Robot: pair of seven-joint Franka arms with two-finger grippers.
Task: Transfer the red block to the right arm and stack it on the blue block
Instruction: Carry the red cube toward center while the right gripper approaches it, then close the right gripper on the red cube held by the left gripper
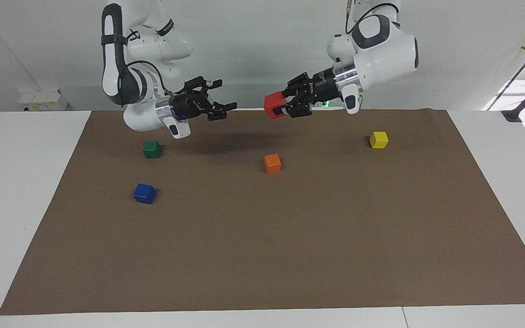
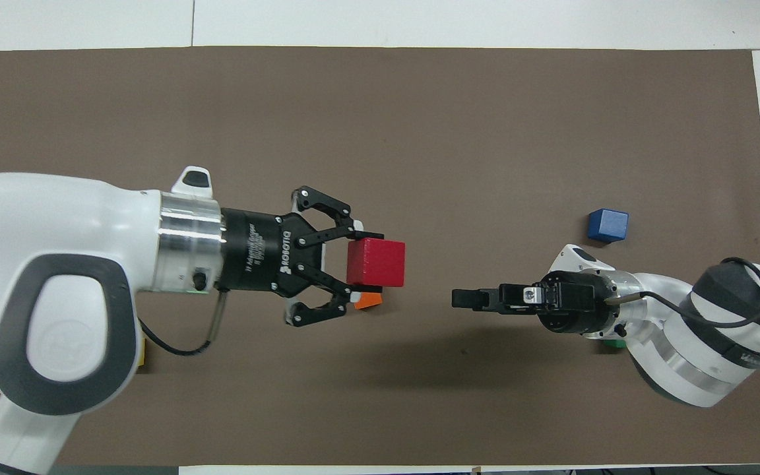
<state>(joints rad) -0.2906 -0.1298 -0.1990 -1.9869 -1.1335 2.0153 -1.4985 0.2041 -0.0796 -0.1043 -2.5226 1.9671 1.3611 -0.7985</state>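
My left gripper (image 1: 281, 105) is shut on the red block (image 1: 272, 104) and holds it in the air over the orange cube (image 1: 272, 163), near the middle of the mat. In the overhead view the red block (image 2: 375, 262) sticks out from the left gripper (image 2: 368, 262) toward the right arm. My right gripper (image 1: 225, 94) is open and empty, raised, pointing at the red block with a gap between them; it also shows edge-on in the overhead view (image 2: 467, 298). The blue block (image 1: 144, 193) (image 2: 607, 225) lies on the mat at the right arm's end.
A green cube (image 1: 151, 149) lies nearer to the robots than the blue block, under the right arm. A yellow cube (image 1: 378, 139) lies at the left arm's end. The orange cube (image 2: 370, 301) is partly covered from above. A brown mat (image 1: 290, 255) covers the table.
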